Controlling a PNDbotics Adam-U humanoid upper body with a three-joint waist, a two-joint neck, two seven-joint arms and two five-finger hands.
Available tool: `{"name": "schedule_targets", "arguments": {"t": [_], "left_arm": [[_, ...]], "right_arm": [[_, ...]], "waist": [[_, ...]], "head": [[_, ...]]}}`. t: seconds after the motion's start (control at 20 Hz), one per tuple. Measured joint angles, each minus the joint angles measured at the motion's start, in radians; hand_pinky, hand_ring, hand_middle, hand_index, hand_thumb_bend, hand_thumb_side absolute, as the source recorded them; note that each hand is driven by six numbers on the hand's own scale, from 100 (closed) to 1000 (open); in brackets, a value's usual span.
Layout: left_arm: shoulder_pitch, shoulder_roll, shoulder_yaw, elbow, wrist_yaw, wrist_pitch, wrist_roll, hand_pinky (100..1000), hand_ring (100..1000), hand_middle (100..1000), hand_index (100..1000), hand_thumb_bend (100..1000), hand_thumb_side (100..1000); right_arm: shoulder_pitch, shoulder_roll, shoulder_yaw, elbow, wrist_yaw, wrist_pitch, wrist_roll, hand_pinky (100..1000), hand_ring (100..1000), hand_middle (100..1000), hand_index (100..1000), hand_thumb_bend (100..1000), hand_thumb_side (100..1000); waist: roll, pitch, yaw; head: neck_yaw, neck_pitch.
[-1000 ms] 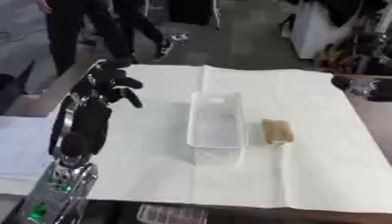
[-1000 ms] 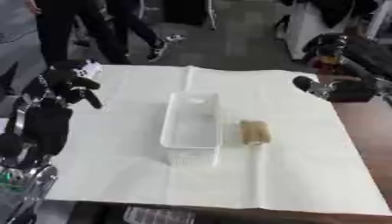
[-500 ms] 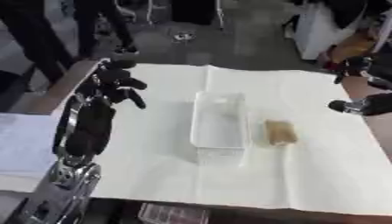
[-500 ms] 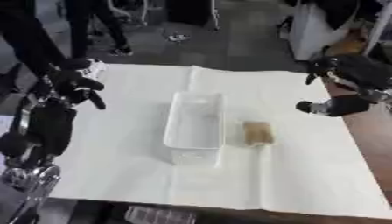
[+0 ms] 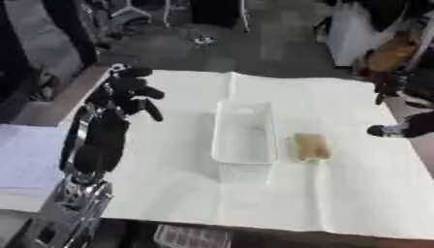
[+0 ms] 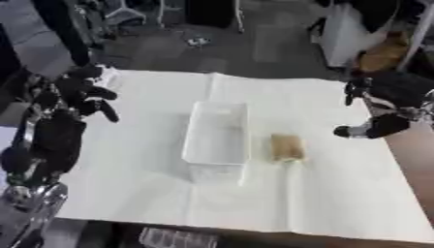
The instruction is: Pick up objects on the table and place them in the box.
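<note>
1. Nearest the camera, at the table's left edge, the robot's left hand (image 5: 127, 94) is raised on its upright forearm, fingers curled and grasping nothing; it hangs well apart from the work.
2. Mid-table, on the white cloth (image 6: 339, 193), a white box (image 6: 216, 140) stands open and appears empty, its long axis running from the near edge toward the far edge.
3. Just beside the box's right wall lies a small tan object (image 6: 286, 147), blocky and slightly longer than wide. Its long axis runs near to far, parallel to the box, and neither end is marked out as a front. It is not yet in the box.
4. Farther right, over the cloth's right edge, the robot's right hand (image 6: 386, 104) hovers with fingers curled, holding nothing.
5. By this reading, the right hand is the nearer of the two: the tan object lies to its left and a little toward the camera, with the box beyond it on the same line. A reach leftward, closing across the object's short sides, looks the likeliest next move.
</note>
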Motion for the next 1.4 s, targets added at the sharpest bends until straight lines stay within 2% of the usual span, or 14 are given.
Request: {"name": "schedule_targets", "arguments": {"t": [0.15,0.65,1.4], "left_arm": [[-0.002,0.0,-0.001,0.0,0.0,0.002,-0.002,418,657,780,737,681,784],[-0.026,0.0,-0.012,0.0,0.017,0.012,-0.014,419,658,780,737,681,783],[-0.05,0.0,-0.018,0.0,0.036,0.018,-0.03,422,660,781,737,679,782]], "right_arm": [[-0.007,0.03,-0.014,0.03,0.033,0.001,0.011,863,789,774,752,664,1000],[-0.012,0.118,-0.029,0.065,0.085,-0.009,0.032,858,781,767,758,668,1000],[-0.011,0.159,-0.042,0.091,0.104,-0.014,0.054,857,778,771,771,691,1000]], "waist": [[0.0,0.0,0.005],[0.0,0.004,0.03],[0.0,0.013,0.052]], "head": [[0.0,0.0],[-0.01,0.0],[-0.008,0.0]]}}
